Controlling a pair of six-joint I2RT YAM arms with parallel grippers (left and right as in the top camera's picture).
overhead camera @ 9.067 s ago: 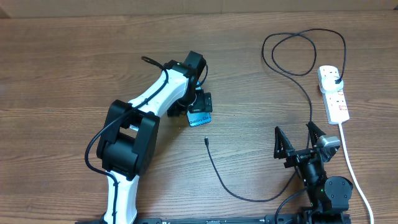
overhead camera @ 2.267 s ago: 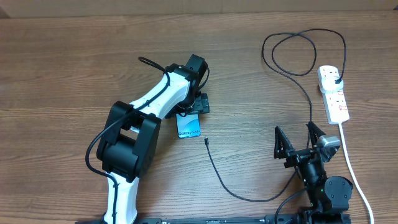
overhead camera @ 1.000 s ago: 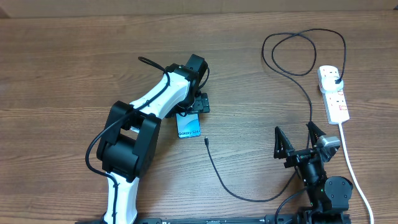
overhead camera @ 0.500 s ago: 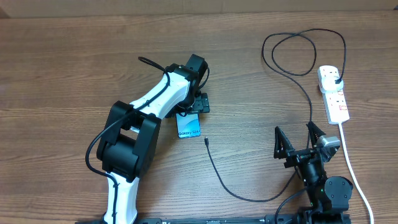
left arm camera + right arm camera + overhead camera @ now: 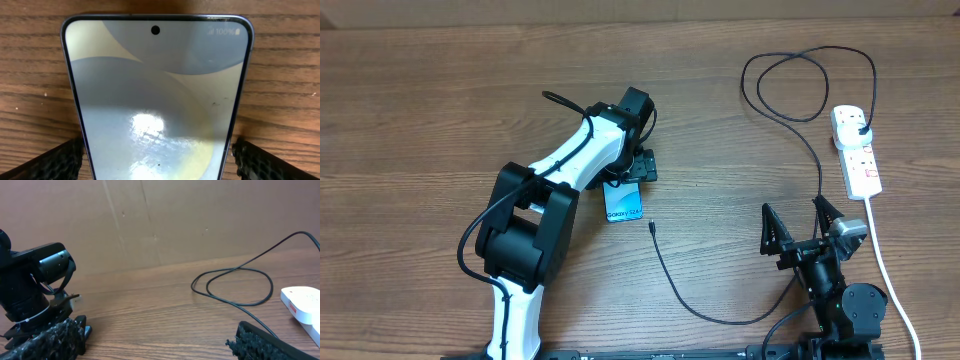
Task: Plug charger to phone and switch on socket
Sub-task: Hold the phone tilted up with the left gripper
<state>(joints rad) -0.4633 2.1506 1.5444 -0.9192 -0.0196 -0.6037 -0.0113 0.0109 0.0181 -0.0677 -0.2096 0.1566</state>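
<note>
Left claw (image 5: 635, 172) stands spread to its full width and grips nothing. Its fingers (image 5: 55, 161) sit low on either side of the phone (image 5: 623, 203) with a sliver of wood showing between each of them and the phone's edges. The phone lies flat on the table (image 5: 440, 90), lit screen up, reaching back toward me from between those fingers. In the left wrist view its front-camera hole is at the end farthest from me. So the charging port is probably at the end nearest me, though no port shows.

The charger (image 5: 675, 285) is not yet connected. Its connector tip (image 5: 651, 226) lies loose on the wood just past the phone's far end from the left claw, close to it but not touching.

From the tip the thin black cable runs across to pass the right claw (image 5: 800, 228), which is also wide open and empty, drawn back over its own base. The cable then loops away ahead of that claw to the black plug (image 5: 861, 128), which looks already seated in the white power strip (image 5: 860, 165), off to the right claw's right and ahead of it.

By my reading, only the placing of the phone and the plug end are done. Picking up the tip, pushing it into the phone and pressing the strip's switch are all left to do. Whether the red switch is already on I cannot tell.
</note>
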